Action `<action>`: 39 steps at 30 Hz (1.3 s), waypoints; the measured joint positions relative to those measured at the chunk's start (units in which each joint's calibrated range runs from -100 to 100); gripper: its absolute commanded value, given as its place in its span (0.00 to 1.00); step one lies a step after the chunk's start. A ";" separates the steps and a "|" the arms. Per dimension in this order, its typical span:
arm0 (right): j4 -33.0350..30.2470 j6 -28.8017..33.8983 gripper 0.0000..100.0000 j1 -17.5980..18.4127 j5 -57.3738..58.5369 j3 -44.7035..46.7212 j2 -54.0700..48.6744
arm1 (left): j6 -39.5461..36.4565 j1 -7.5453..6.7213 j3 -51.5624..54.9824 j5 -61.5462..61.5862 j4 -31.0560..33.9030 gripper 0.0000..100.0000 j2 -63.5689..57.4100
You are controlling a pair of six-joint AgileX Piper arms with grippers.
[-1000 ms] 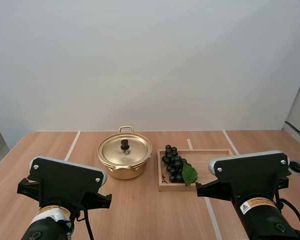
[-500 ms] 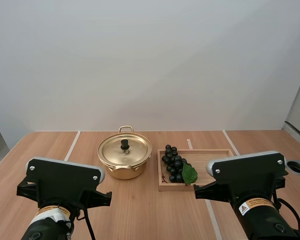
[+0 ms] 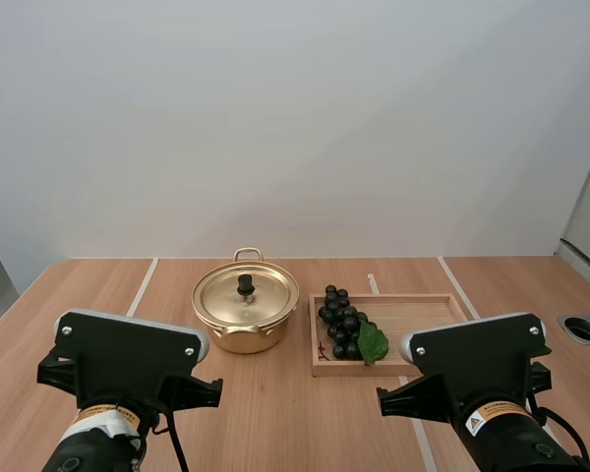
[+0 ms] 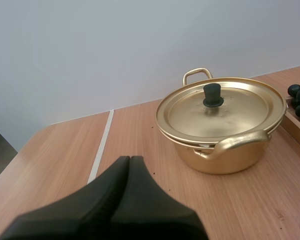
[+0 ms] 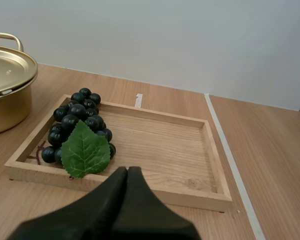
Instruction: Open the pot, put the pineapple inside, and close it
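My left gripper (image 4: 130,159) and right gripper (image 5: 127,170) were pinched together, empty; the grapes (image 3: 342,325) lay at the left edge of the wooden tray (image 3: 418,298), near the pot (image 3: 245,313).

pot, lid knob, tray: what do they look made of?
Pot: gold-toned metal with a shiny finish, judging by the reflections on it; the alloy is unclear.
Lid knob: matte black, probably plastic.
Tray: pale wood with visible grain, looks unvarnished.

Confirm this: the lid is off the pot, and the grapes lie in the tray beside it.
Wrong on the lid: it sits on the pot, as the left wrist view shows. The grapes do lie in the tray beside it.
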 measured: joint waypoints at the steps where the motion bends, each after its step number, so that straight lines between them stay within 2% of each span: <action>1: 0.00 0.00 0.00 0.02 0.00 0.00 0.00 | -0.11 -0.08 0.00 0.00 0.00 0.00 0.00; 10: 0.00 0.00 0.00 0.02 -1.57 0.00 0.00 | -0.33 -0.25 0.00 0.21 0.00 0.00 0.00; 18: 4.95 0.09 0.00 0.02 -2.11 0.00 0.00 | -0.92 -0.25 0.00 -0.10 0.00 0.00 0.00; 39: 5.07 0.09 0.00 0.02 -1.50 0.00 0.00 | -1.12 -0.25 0.00 0.07 0.00 0.00 0.00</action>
